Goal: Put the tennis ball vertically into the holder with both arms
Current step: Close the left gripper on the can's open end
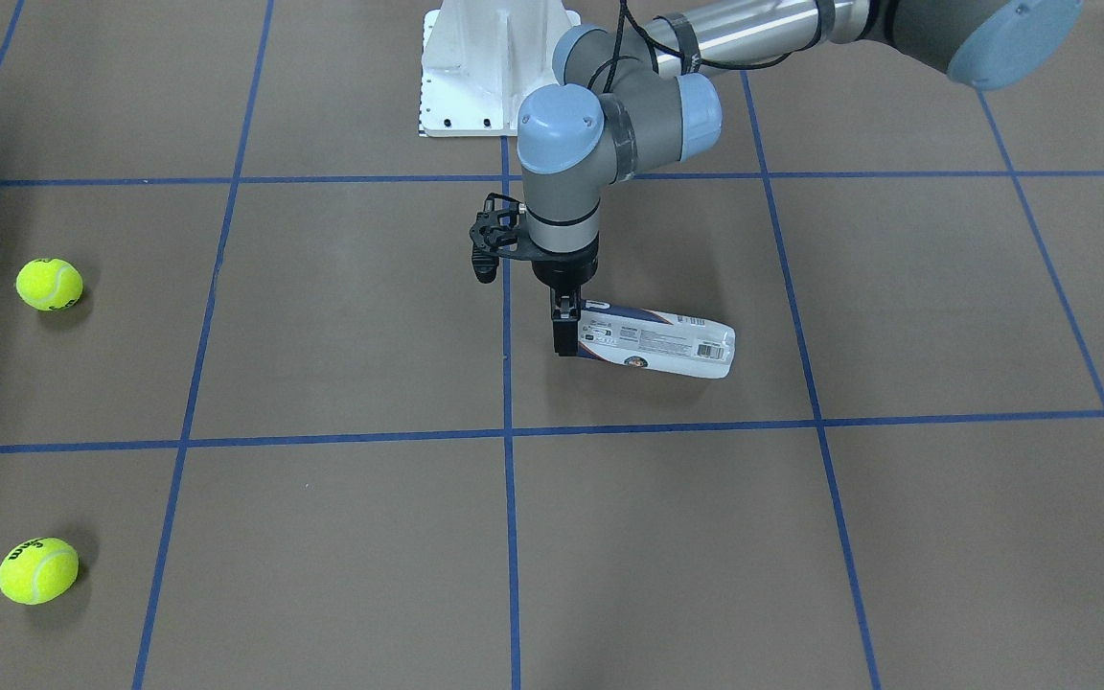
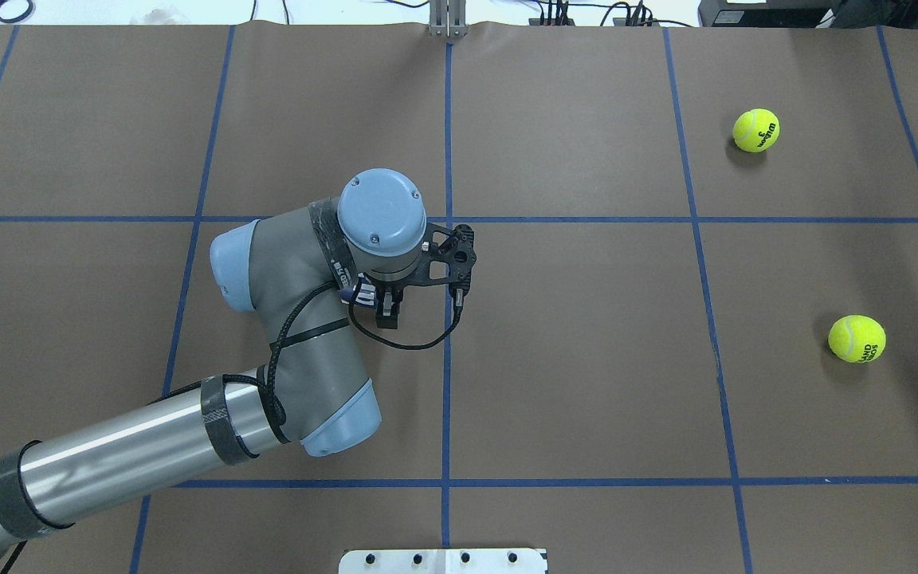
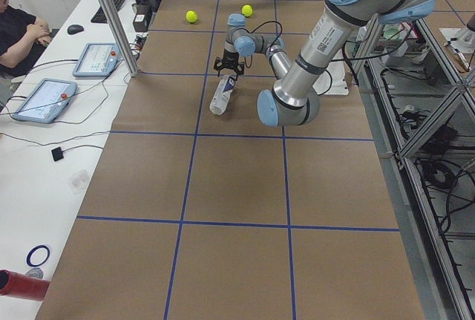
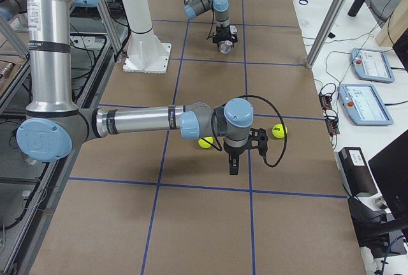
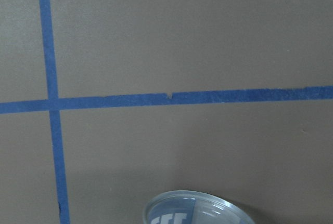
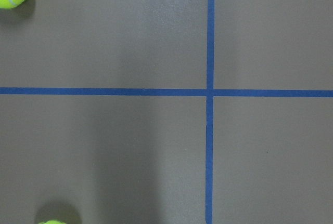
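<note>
The holder [image 1: 657, 342], a clear can with a navy-and-white label, is tilted over the table's middle. My left gripper [image 1: 566, 331] is open at its open end. It also shows in the exterior left view [image 3: 220, 96], and its rim shows in the left wrist view [image 5: 197, 208]. In the overhead view my left gripper [image 2: 386, 307] and wrist hide the can. Two yellow tennis balls [image 2: 755, 130] [image 2: 857, 338] lie on the table at the right. My right gripper [image 4: 233, 165] shows only in the exterior right view, above the table between the balls; I cannot tell whether it is open.
The white pedestal base [image 1: 485, 67] stands at the robot's side of the table. Blue tape lines [image 2: 447, 351] divide the brown table into squares. An operator [image 3: 18, 34] and tablets [image 3: 44, 99] are beside the table's far long edge.
</note>
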